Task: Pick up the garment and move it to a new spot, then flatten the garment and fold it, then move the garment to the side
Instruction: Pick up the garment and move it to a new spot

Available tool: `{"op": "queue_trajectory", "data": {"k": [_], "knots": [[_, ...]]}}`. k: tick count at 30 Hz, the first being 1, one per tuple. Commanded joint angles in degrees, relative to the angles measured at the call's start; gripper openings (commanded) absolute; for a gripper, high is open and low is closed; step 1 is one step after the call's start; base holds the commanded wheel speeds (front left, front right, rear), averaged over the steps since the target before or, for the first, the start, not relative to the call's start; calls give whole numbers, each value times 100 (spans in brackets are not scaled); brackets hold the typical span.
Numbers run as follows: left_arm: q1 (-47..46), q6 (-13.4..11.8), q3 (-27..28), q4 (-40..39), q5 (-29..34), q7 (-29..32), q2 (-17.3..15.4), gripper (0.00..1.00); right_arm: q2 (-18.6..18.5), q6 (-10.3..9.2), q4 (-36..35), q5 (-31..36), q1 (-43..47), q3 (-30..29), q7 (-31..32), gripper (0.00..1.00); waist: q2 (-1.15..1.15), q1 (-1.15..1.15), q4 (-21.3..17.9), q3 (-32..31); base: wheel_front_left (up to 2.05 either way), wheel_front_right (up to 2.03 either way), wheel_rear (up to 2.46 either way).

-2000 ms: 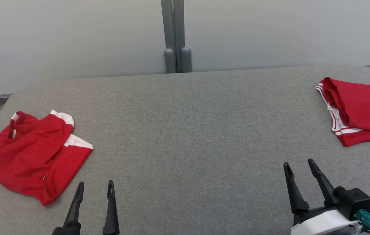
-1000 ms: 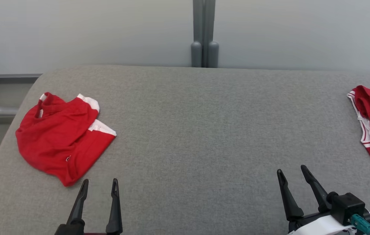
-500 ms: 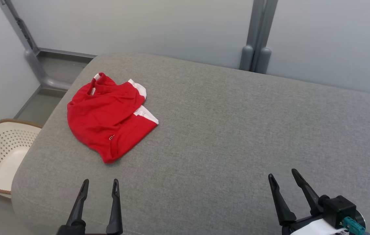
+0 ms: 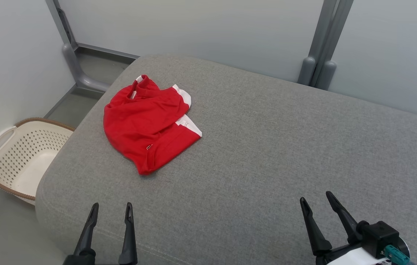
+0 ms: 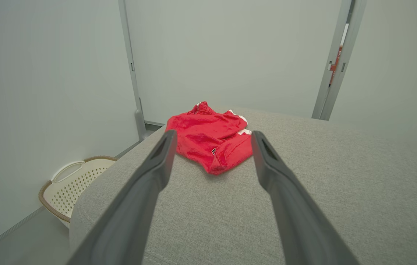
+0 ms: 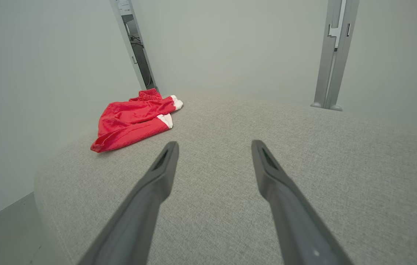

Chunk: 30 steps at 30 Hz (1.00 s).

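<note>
A crumpled red garment point(image 4: 147, 123) with white trim lies near the far left corner of the grey padded table point(image 4: 267, 154). Seen along the left wrist's fingers, the garment point(image 5: 210, 138) sits straight ahead, apart from the fingertips. In the right wrist view the garment point(image 6: 131, 121) lies off to the left. My left gripper point(image 4: 112, 208) hangs open over the table's near edge with nothing between its fingers. At the lower right my right gripper point(image 4: 317, 198) is open and empty too.
A cream laundry basket point(image 4: 20, 158) with a brown rim stands on the floor left of the table; the left wrist view has the basket point(image 5: 72, 182) low on its left. Grey wall panels and a post point(image 4: 320, 55) back the table.
The head camera has swung left: the garment sits nearer the picture's middle, the basket has come into view, and a second red garment at the right has left the picture. Both grippers stay open.
</note>
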State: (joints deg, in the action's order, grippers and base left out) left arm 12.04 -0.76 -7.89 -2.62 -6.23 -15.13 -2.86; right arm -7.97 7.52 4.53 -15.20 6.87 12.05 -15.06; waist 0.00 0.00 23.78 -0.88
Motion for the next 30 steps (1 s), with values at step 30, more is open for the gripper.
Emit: {"op": "queue_trajectory", "data": {"k": [30], "knots": [[-6236, 826, 53, 3188, -481, 673, -1057, 100, -1784, -8, -694, 95, -1133, -263, -15, 100, 0, 0, -650, 3373, 0, 0, 0]]}}
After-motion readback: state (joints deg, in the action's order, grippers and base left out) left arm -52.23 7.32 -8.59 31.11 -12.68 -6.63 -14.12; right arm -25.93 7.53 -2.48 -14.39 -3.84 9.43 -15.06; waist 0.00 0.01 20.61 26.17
